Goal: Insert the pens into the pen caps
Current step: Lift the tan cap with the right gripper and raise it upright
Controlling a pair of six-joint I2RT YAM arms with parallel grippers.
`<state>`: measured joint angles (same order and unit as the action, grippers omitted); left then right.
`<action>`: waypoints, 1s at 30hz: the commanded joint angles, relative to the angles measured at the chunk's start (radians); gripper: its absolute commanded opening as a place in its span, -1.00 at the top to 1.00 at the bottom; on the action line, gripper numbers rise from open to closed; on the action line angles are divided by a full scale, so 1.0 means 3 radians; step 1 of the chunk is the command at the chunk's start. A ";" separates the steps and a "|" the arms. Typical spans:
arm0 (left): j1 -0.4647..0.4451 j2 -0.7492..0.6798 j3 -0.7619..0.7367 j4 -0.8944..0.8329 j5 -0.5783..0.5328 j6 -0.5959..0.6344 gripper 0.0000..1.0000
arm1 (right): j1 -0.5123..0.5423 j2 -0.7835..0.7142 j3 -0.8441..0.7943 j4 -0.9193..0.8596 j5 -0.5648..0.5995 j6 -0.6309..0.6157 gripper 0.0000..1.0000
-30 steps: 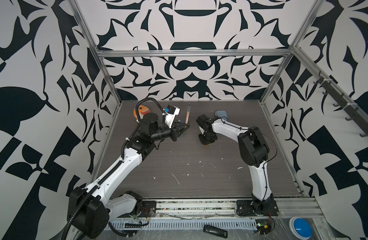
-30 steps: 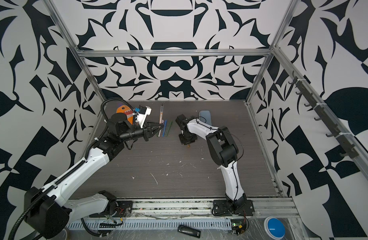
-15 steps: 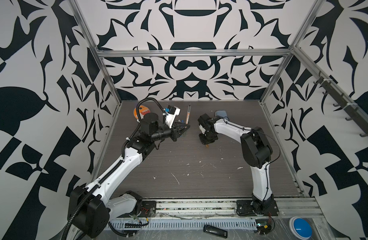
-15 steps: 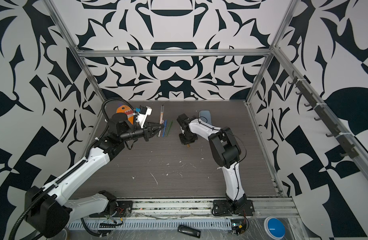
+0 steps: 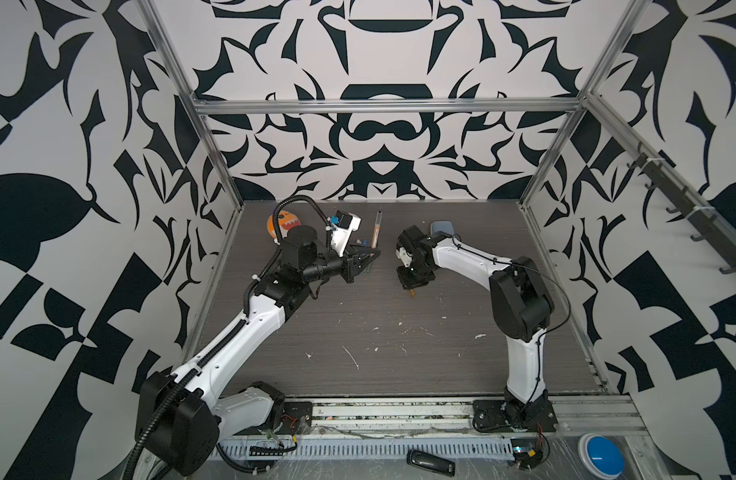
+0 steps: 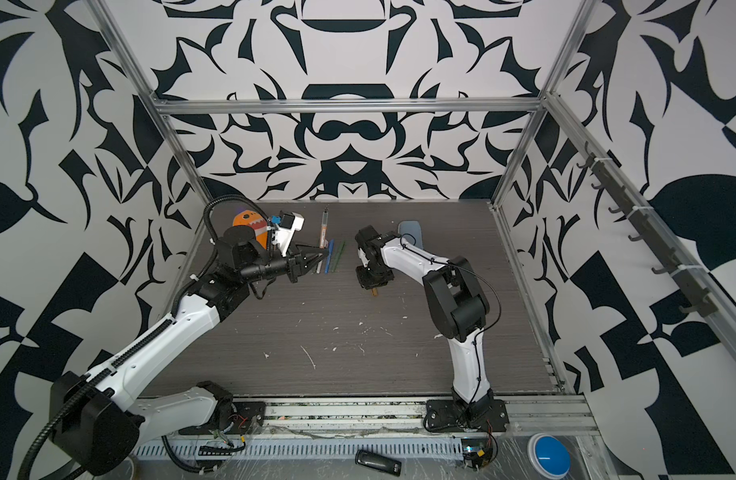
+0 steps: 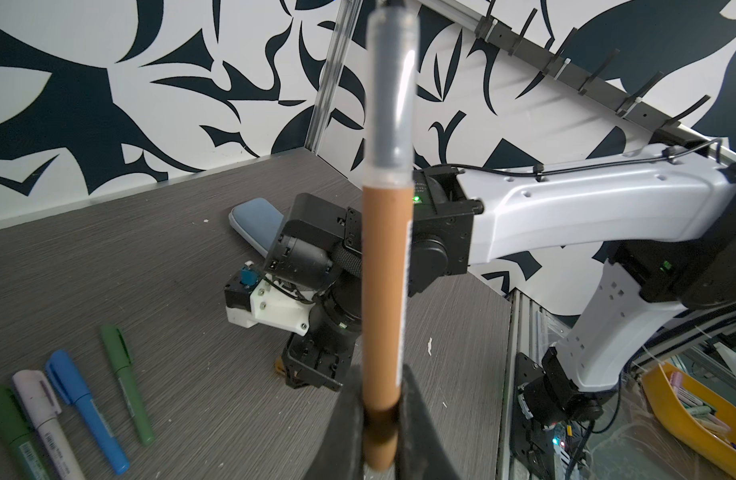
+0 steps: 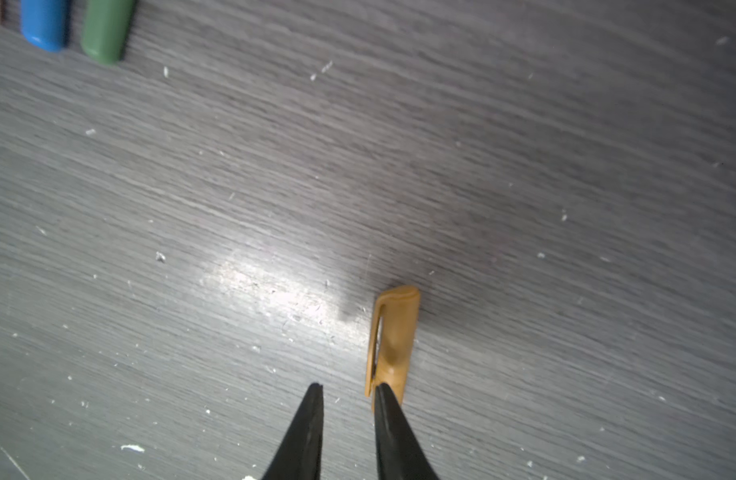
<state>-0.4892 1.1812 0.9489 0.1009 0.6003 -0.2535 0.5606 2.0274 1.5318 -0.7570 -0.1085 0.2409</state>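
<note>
**Hidden or cut off**
- The orange-brown pen (image 7: 385,291) runs out of the left wrist view at its clear grey end. Its other end is buried between the fingers of the left gripper (image 7: 380,409), which are clamped tight on it.
- The pen is held off the table, crosswise to the fingers.
- In both top views the fingertips of the right gripper (image 8: 347,388) are hidden beneath its own wrist. Only a sliver of the orange-brown cap (image 5: 413,293) pokes out.
- In the right wrist view its fingers stand slightly apart with nothing between them. One fingertip overlaps the near end of the cap (touching or not, cannot tell). The cap lies flat on the table, just beside the gap rather than in it.
- The dark green pen (image 7: 8,424) is cut by the frame edge.

**Around**
- Next to the dark green pen, a white-pink pen (image 7: 46,419), a blue pen (image 7: 83,411) and a green pen (image 7: 127,382) lie in a row. All are capped. They sit between the two grippers, nearer the left one.
- A pale blue case (image 7: 254,220) near the back wall is partly behind the right arm.
- An orange toy (image 5: 285,220) with a toothy face is partly behind the left arm's cable.

**Surface and room**
- The table (image 5: 358,332) is dark grey wood grain, scattered with white flecks. A glare patch lies near the cap.
- The walls carry a black-and-white pattern, held in an aluminium frame.
</note>
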 commanded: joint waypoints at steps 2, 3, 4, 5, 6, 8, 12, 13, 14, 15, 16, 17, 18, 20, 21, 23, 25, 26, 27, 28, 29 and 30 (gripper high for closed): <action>-0.0007 -0.0016 0.0016 0.0052 0.0060 0.0031 0.96 | 0.0009 -0.0172 -0.0013 0.0027 0.0104 0.0046 0.51; -0.0005 -0.0020 0.0016 0.0052 0.0055 0.0031 0.96 | -0.0005 -0.0177 -0.0006 0.0033 0.0119 0.0053 0.52; -0.0005 -0.0019 0.0014 0.0052 0.0061 0.0031 0.96 | -0.0012 -0.0163 0.0016 0.0017 0.0167 0.0065 0.54; -0.0003 -0.0013 0.0017 0.0052 0.0064 0.0028 0.96 | -0.0014 -0.0126 0.0065 -0.0031 0.0234 0.0061 0.54; -0.0005 -0.0014 0.0018 0.0052 0.0067 0.0026 0.96 | -0.0012 -0.0087 0.0122 -0.0100 0.0272 0.0061 0.54; -0.0005 -0.0011 0.0021 0.0052 0.0076 0.0025 0.95 | -0.0012 0.0003 0.0219 -0.0193 0.0311 0.0090 0.53; -0.0005 -0.0021 0.0022 0.0047 0.0066 0.0031 0.95 | -0.0025 0.0072 0.0276 -0.0206 0.0319 0.0049 0.54; -0.0005 -0.0024 0.0017 0.0052 0.0073 0.0029 0.95 | -0.0039 0.0088 0.0288 -0.0214 0.0290 0.0036 0.54; -0.0005 -0.0019 0.0017 0.0050 0.0071 0.0032 0.95 | -0.0052 0.0101 0.0292 -0.0217 0.0253 0.0025 0.54; -0.0005 -0.0015 0.0018 0.0052 0.0070 0.0029 0.95 | -0.0064 0.0111 0.0294 -0.0210 0.0193 0.0013 0.55; -0.0005 -0.0013 0.0022 0.0052 0.0078 0.0029 0.95 | -0.0073 0.0128 0.0294 -0.0211 0.0155 0.0010 0.54; -0.0005 -0.0012 0.0022 0.0052 0.0077 0.0028 0.95 | -0.0079 0.0147 0.0294 -0.0214 0.0129 0.0000 0.55; -0.0005 -0.0011 0.0022 0.0050 0.0080 0.0028 0.95 | -0.0085 0.0155 0.0289 -0.0216 0.0084 -0.0017 0.55; -0.0005 -0.0015 0.0020 0.0045 0.0075 0.0034 0.95 | -0.0095 0.0175 0.0282 -0.0212 0.0045 -0.0033 0.55; -0.0005 -0.0011 0.0022 0.0047 0.0078 0.0036 0.95 | -0.0100 0.0181 0.0273 -0.0208 0.0062 -0.0031 0.55; -0.0005 -0.0009 0.0022 0.0047 0.0080 0.0033 0.95 | -0.0115 0.0191 0.0254 -0.0202 0.0051 -0.0032 0.54; -0.0003 -0.0003 0.0020 0.0046 0.0083 0.0033 0.95 | -0.0126 0.0201 0.0234 -0.0184 0.0056 -0.0031 0.54; -0.0005 0.0004 0.0027 0.0047 0.0086 0.0033 0.95 | -0.0133 0.0213 0.0229 -0.0186 0.0061 -0.0036 0.55; -0.0005 0.0000 0.0026 0.0041 0.0086 0.0034 0.95 | -0.0140 0.0219 0.0223 -0.0186 0.0063 -0.0036 0.55; -0.0003 0.0003 0.0028 0.0046 0.0087 0.0034 0.95 | -0.0148 0.0232 0.0205 -0.0177 0.0066 -0.0036 0.54; -0.0005 -0.0005 0.0027 0.0047 0.0088 0.0036 0.95 | -0.0152 0.0239 0.0193 -0.0161 0.0045 -0.0036 0.55; -0.0005 -0.0001 0.0027 0.0043 0.0085 0.0038 0.95 | -0.0157 0.0242 0.0171 -0.0140 0.0029 -0.0032 0.54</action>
<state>-0.4892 1.1812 0.9489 0.1009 0.6083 -0.2535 0.5186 2.1067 1.5890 -0.7944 -0.0860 0.2367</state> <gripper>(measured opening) 0.134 0.228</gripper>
